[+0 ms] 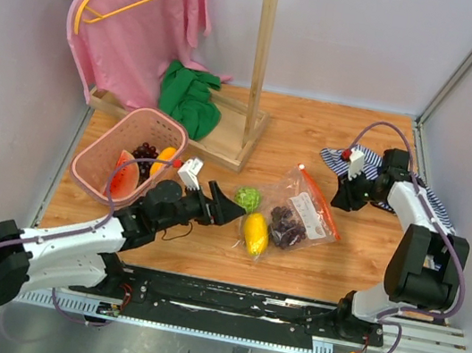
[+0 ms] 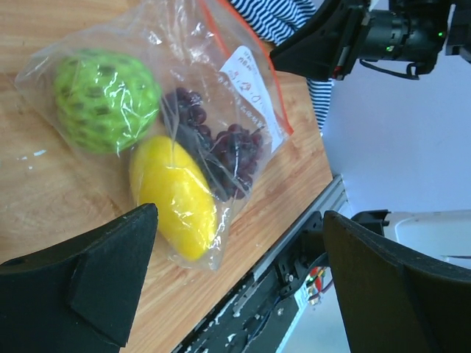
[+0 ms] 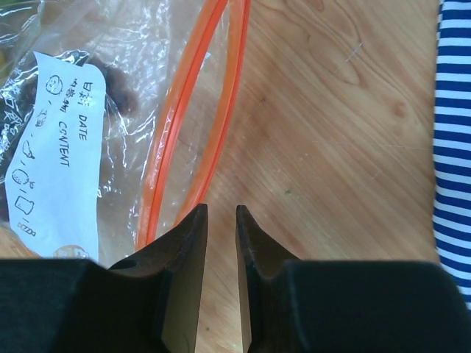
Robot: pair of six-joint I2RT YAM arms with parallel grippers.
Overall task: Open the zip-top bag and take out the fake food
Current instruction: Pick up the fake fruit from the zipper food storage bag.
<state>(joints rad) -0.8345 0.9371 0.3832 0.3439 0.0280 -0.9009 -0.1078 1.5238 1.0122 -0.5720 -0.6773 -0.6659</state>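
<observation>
Bag lies flat at table centre, zip strip parted, holding green ball, yellow fruit and grapes. Left gripper: jaws wide, left of bag. Right gripper: jaws narrow, empty, right of strip.

Two arms, built of white shells over black joint housings. Left gripper: black, matte wedge fingers, white block at 11 o'clock of the wrist. Right gripper: black, flat tapered fingers, white block with red dot at 12 o'clock. Lilac-grey cable looped along each arm. Black bases on a black rail at 6 o'clock.
</observation>
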